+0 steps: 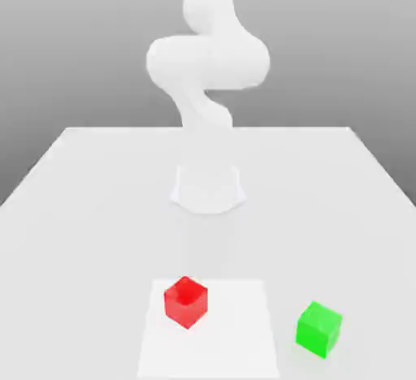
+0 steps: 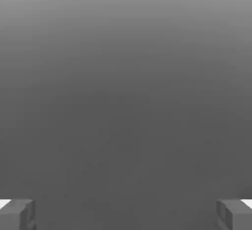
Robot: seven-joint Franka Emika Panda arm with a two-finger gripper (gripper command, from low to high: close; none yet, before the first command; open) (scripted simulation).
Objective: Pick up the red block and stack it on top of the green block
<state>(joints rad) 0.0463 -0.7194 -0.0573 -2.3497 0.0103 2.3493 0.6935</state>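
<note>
The red block (image 1: 186, 301) was a small glossy cube with sharp edges, standing on a paler square patch (image 1: 236, 346) of the smooth white table (image 1: 81, 208). The green block (image 1: 318, 330), a plain cube of about the same size, stood on the table toward the exterior view's right of the red one, apart from it. Behind both rose the white rounded arm (image 1: 207, 62). In the hand view the claw (image 2: 126, 214) was spread wide, with two grey fingertips (image 2: 17, 214) far apart and nothing between them, over a plain grey surface; how the blocks lay relative to the claw could not be told.
</note>
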